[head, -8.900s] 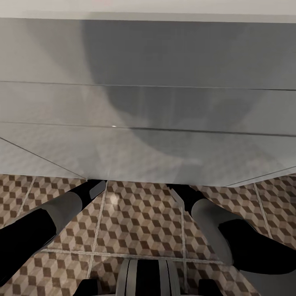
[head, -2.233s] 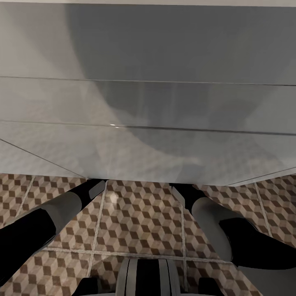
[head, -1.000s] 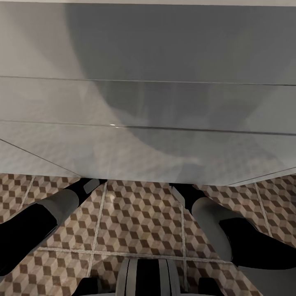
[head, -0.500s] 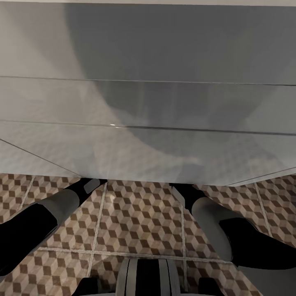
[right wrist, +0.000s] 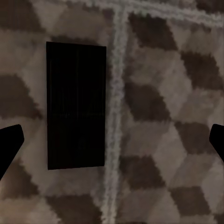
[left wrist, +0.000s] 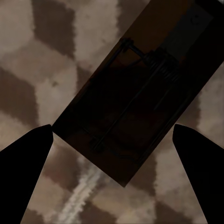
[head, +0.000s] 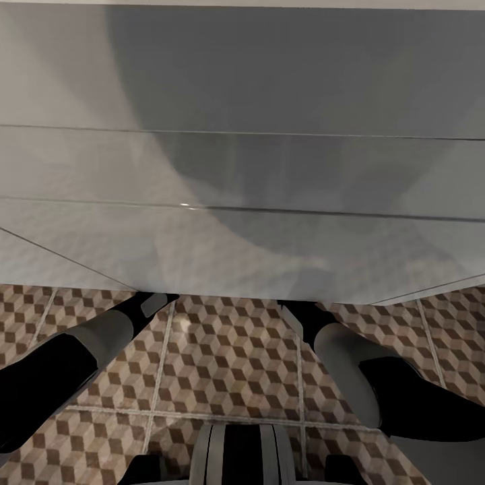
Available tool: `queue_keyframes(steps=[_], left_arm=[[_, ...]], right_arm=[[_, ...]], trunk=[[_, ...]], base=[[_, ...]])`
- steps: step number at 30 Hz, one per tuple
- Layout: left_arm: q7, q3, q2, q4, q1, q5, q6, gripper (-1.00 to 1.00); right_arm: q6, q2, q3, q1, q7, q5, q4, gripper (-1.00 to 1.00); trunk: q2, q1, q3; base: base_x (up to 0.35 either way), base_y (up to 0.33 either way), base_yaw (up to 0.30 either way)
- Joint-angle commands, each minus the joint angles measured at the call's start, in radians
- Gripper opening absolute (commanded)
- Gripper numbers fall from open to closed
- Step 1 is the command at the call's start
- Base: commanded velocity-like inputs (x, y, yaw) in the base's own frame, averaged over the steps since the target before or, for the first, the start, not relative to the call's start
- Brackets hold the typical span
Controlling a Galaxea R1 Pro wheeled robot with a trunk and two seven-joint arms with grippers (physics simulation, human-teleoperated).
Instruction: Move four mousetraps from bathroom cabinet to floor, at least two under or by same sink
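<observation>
One mousetrap [left wrist: 135,93], a brown board with dark wire parts, lies flat on the cube-patterned bathroom floor [left wrist: 28,60]. My left gripper [left wrist: 113,135] hangs open just above it, one finger on each side, and a corner of the trap comes close to one fingertip [left wrist: 32,149]. A second mousetrap [right wrist: 76,105] shows as a dark rectangle on the floor [right wrist: 163,107] beside a grout line, under my open right gripper [right wrist: 116,133]. In the head view both forearms reach under the white sink [head: 242,168], which hides both grippers.
The sink's pale body spans the whole width of the head view above the floor [head: 229,357]. My left forearm [head: 94,343] and right forearm [head: 350,357] run forward under its front edge. My base [head: 242,455] stands close behind them.
My left forearm has sunk a little and shifted left since about two seconds ago. The right arm and the view have stayed still.
</observation>
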Motion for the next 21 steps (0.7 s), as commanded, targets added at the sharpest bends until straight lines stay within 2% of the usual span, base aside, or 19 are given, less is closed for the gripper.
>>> queue_keyframes(steps=[1,21], left_arm=[[0.008,-0.004,0.001,-0.004,-0.061,0.005,0.004,-1.00],[0.008,-0.004,0.002,-0.004,-0.061,0.007,0.000,-1.00]], right_arm=[[0.010,0.000,0.006,-0.078,-0.004,-0.001,-0.003,1.00],[0.010,0.000,0.006,-0.077,-0.004,-0.001,-0.003,1.00]], trunk=[[0.000,0.000,0.000],[0.000,0.000,0.000]], base=[[0.000,0.000,0.000],[0.000,0.000,0.000]])
